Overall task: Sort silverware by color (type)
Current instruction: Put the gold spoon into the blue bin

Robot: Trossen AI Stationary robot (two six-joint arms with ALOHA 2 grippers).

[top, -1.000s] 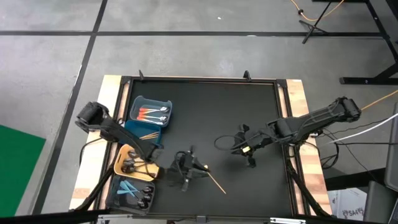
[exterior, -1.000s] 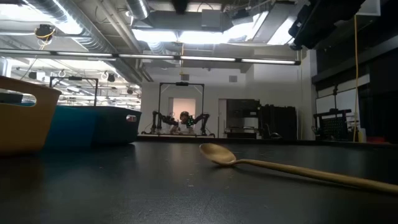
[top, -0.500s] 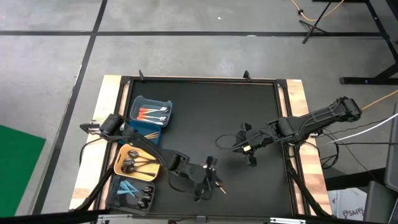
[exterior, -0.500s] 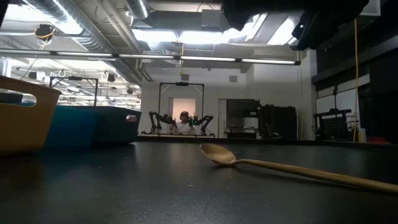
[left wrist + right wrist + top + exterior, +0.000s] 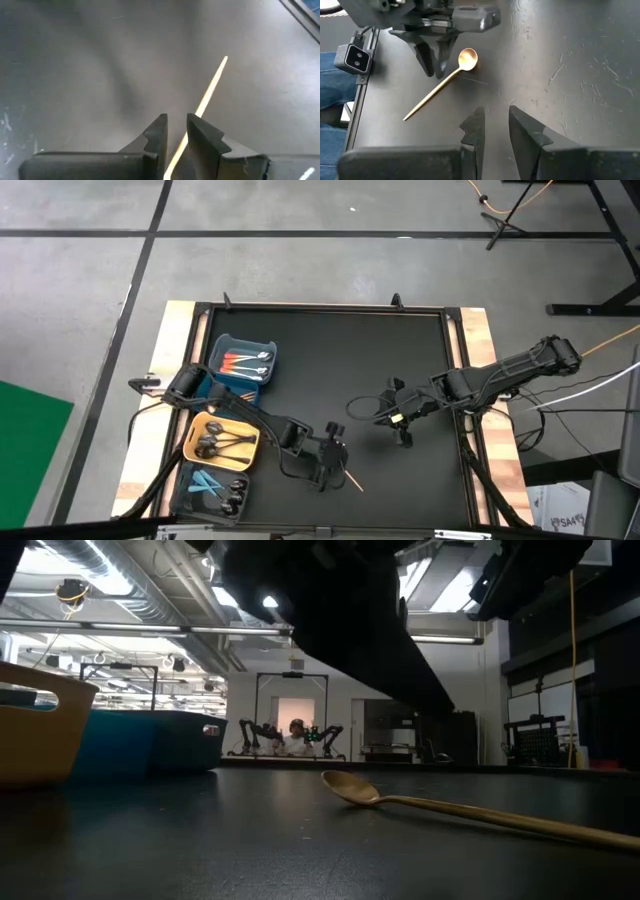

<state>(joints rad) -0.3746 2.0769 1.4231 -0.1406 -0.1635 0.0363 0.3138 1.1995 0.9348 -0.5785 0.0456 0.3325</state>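
Note:
One gold spoon lies flat on the black mat near the table's near edge. In the low view its bowl points left and its handle runs right. My left gripper hangs above the spoon's handle close to the bowl, fingers pointing down and a narrow gap apart. In the left wrist view the handle runs under that gap. My right gripper waits over the mat's right half, its fingers slightly apart and facing the spoon.
Four bins stand along the table's left side. The grey-blue one holds orange-handled pieces, the bright blue one gold ones, the yellow one black ones, and the dark one light blue and black ones. Bare mat stretches toward the far edge.
My left gripper has travelled toward the table's right, from beside the yellow bin to over the spoon. It has also come down, so its dark bulk now fills the top of the low view. The spoon has stayed where it was.

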